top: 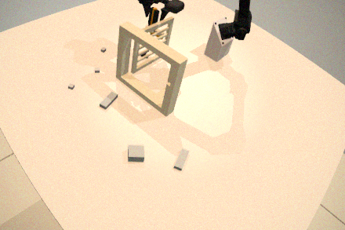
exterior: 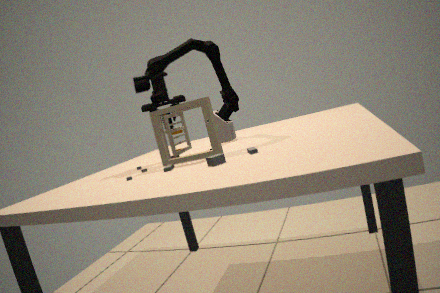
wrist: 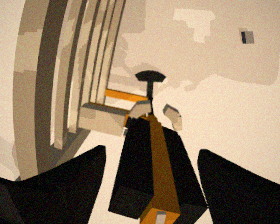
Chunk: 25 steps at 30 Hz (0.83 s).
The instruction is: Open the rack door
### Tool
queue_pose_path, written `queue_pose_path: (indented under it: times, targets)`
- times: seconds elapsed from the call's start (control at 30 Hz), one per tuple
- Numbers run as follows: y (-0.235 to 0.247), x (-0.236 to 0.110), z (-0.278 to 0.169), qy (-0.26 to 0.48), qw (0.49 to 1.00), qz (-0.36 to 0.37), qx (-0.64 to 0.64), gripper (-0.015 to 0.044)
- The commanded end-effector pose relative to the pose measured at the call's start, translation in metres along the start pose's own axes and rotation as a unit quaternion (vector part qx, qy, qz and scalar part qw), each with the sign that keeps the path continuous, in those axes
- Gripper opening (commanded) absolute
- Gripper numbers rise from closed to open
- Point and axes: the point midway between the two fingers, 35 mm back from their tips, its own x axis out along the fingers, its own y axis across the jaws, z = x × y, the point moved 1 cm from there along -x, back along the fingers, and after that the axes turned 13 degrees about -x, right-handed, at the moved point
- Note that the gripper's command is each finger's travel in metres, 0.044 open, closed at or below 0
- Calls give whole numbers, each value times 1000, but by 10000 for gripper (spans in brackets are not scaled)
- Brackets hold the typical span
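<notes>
The rack door [top: 169, 34] [exterior: 186, 131] [wrist: 25, 100] stands swung far back from its wooden frame [top: 177, 83] [exterior: 215, 133], roughly square to it; the exact angle cannot be read. The handle [wrist: 164, 160], black with an orange stripe, stands upright on the door's outer side. My gripper [top: 156, 16] [wrist: 153, 155] is open and points down, its fingers on either side of the handle's upper end. In the wrist view a gap shows between each fingertip and the handle. In the exterior view the frame partly hides the fingers.
The arm's pale base [top: 217, 45] [exterior: 227, 131] stands behind the frame. A grey block [top: 136, 153] [exterior: 216, 160] and two flat grey bars [top: 109, 100] [top: 181, 159] lie in front of the frame. Small grey cubes [top: 103, 49] [top: 97, 70] [top: 71, 86] lie at its left.
</notes>
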Motion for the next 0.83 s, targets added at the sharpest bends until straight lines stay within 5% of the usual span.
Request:
queue_pose_path:
  times: [0.0, 0.8]
  targets:
    - [-1, -5, 0, 0, 1000, -1, -2, 284]
    - [-3, -36, 1, 1, 1000, -2, -2, 284]
